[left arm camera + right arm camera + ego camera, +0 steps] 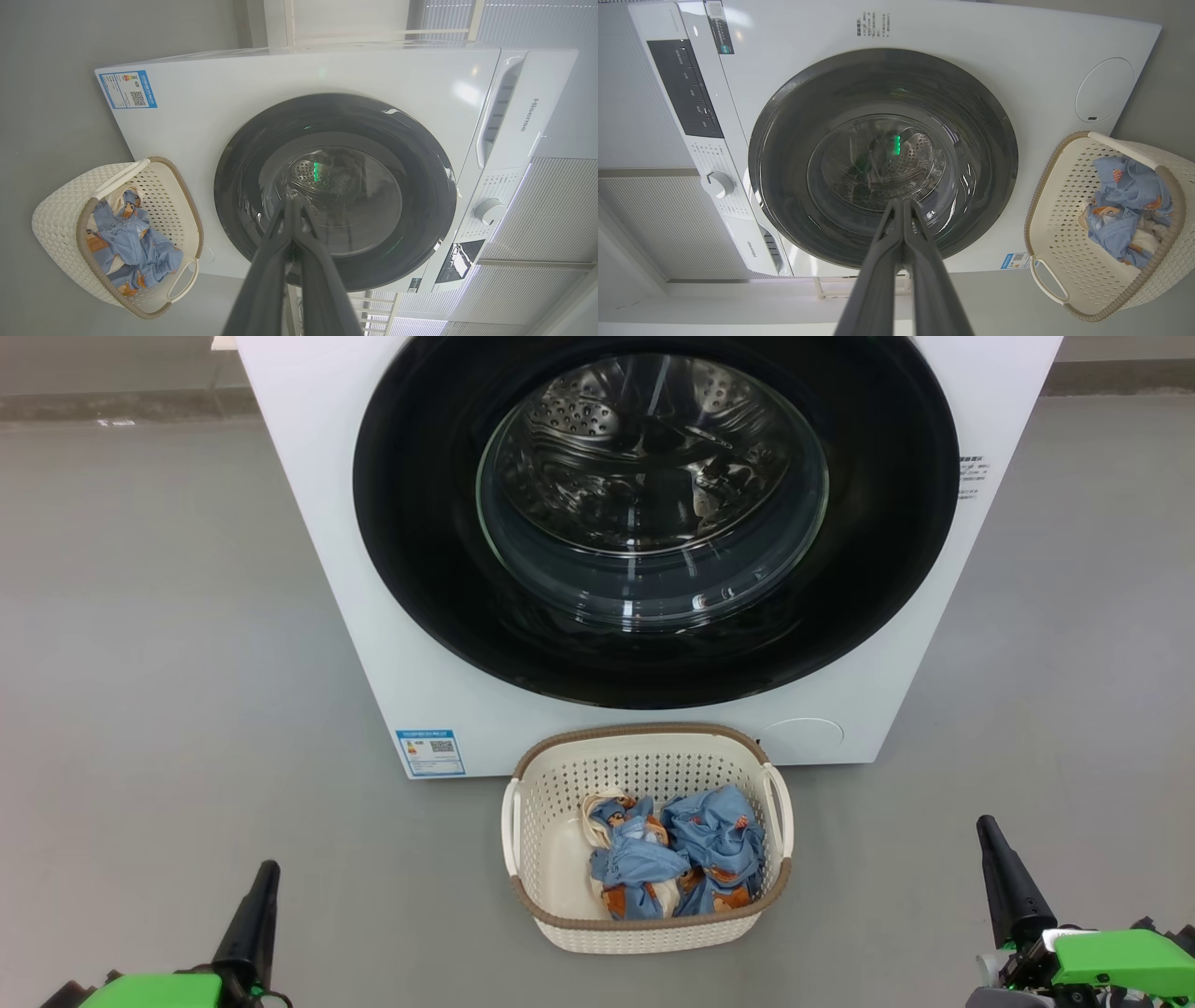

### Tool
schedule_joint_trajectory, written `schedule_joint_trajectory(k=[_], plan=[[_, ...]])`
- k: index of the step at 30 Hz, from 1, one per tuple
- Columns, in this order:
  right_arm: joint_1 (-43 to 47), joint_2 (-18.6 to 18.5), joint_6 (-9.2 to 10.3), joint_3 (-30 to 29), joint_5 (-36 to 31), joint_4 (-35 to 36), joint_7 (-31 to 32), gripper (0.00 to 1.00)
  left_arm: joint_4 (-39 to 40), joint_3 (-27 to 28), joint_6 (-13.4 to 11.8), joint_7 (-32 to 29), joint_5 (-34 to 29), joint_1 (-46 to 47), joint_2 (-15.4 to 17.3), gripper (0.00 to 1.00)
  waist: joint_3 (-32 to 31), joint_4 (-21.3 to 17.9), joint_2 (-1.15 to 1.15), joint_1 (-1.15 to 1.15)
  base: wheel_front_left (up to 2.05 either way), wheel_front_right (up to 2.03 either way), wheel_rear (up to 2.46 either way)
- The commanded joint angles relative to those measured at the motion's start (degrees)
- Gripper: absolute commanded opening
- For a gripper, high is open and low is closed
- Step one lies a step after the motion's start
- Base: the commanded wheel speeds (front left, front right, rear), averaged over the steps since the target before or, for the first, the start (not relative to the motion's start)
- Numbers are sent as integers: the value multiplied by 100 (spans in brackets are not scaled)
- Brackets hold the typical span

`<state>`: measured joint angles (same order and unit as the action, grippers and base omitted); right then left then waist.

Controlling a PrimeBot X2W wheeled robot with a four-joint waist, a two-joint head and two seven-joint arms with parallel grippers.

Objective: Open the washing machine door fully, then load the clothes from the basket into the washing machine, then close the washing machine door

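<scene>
The left claw and right claw both have fingers pressed together, empty, flanking the basket from well apart. The clothes lie inside it (bunched toward its right). It stands on the floor just before the washing machine, whose door is closed.

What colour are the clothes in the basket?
Light blue fabric clothes with small orange-brown figures, best in the head view.

Left gripper and right gripper low at either side — both closed, both empty
</scene>
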<state>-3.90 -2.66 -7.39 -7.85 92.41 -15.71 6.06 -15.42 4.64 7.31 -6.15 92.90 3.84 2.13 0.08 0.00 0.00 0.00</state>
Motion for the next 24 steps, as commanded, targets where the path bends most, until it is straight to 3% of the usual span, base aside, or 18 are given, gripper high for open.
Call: schedule_joint_trajectory(k=[1,2,3,6,7,8,14,24], plan=[[-254,-21,-10,130,-27,147,44,0,118,191,18,-35,-75,261,75,0,0,0,0,0,0,0,0],[-254,-21,-10,130,-27,147,44,0,118,191,18,-35,-75,261,75,0,0,0,0,0,0,0,0],[0,0,0,0,-1,0,0,100,0,0,0,0,0,0,0,100,0,0,0,0,0,0,0],[85,26,0,3,0,-168,-11,100,-143,-25,-2,7,3,-102,-47,100,1,0,0,0,0,0,0],[139,44,0,4,0,-239,-12,0,-205,-33,-2,7,3,-164,-82,0,1,0,0,0,0,0,0],[190,66,0,4,0,-316,-12,100,-274,-44,-3,7,3,-227,-117,100,1,0,0,0,0,0,0],[177,58,-1,67,-38,-281,-105,100,-197,-79,-2,109,-58,-225,-108,100,-3,11,0,10,0,0,0],[143,18,-1,156,-267,-289,-263,100,-59,-105,-1,260,-326,-238,-93,100,6,24,0,0,0,0,0]])
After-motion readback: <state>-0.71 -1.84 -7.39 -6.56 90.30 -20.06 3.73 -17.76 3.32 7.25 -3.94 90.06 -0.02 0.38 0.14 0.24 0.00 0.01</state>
